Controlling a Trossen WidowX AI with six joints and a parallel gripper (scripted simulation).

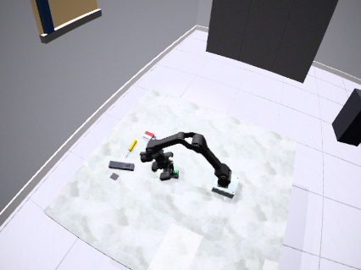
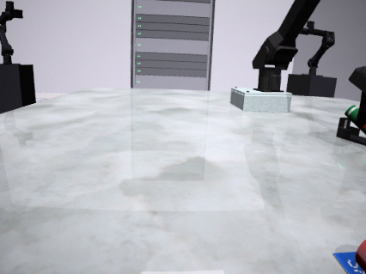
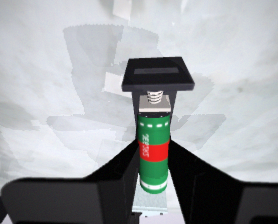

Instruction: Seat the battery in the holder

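The green battery (image 1: 175,172) (image 2: 352,112) (image 3: 153,172) with a red band is between the fingers of my gripper (image 3: 152,143), which is shut on it. The black holder (image 2: 344,131) (image 3: 131,80) is below and ahead of the fingers. In the wrist view the battery's far end is by the metal plate in front of the spring (image 3: 155,97), roughly in line with it; contact is unclear. In the exterior view the battery is tilted, its left end raised above the holder's end piece. The lip and most of the holder's bed are hidden.
A dark remote-like case (image 1: 121,165), a small dark cover (image 1: 114,176), a yellow screwdriver (image 1: 132,146) and a red-and-white object (image 1: 148,135) lie left of and behind the holder. A blue card (image 2: 346,260) shows at the lower right. The arm's base block (image 1: 223,190) (image 2: 266,102) stands to the right.
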